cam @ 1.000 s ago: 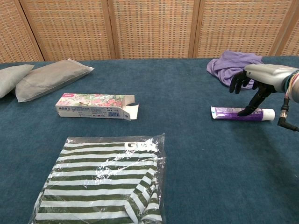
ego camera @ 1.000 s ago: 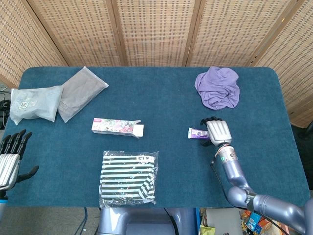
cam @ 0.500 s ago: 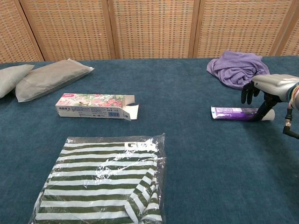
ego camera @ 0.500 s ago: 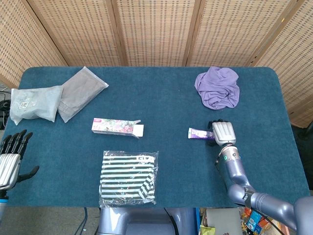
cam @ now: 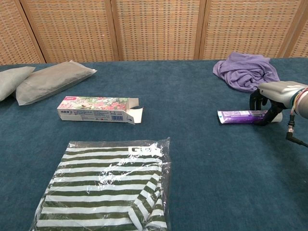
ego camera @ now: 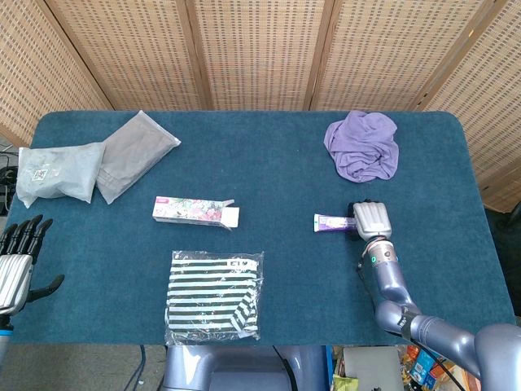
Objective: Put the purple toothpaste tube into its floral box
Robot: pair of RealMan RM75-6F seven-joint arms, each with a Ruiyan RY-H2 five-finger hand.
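Note:
The purple toothpaste tube (ego camera: 332, 221) (cam: 240, 116) lies on the blue table at the right, cap end to the right. My right hand (ego camera: 370, 220) (cam: 276, 94) sits over that cap end, fingers curled behind the tube and thumb in front, gripping it. The floral box (ego camera: 195, 210) (cam: 96, 109) lies left of centre, its open flap end facing right toward the tube. My left hand (ego camera: 16, 254) hangs off the table's left edge with fingers spread, holding nothing; only the head view shows it.
A bagged striped shirt (ego camera: 213, 293) (cam: 110, 187) lies near the front, below the box. Two grey packets (ego camera: 134, 153) (ego camera: 57, 173) rest at the back left. A crumpled purple cloth (ego camera: 364, 145) (cam: 245, 71) sits behind the right hand.
My right hand slid right along the tube to its cap end, lowered, and curled its fingers around it. The tube, the box and the left hand stayed put.

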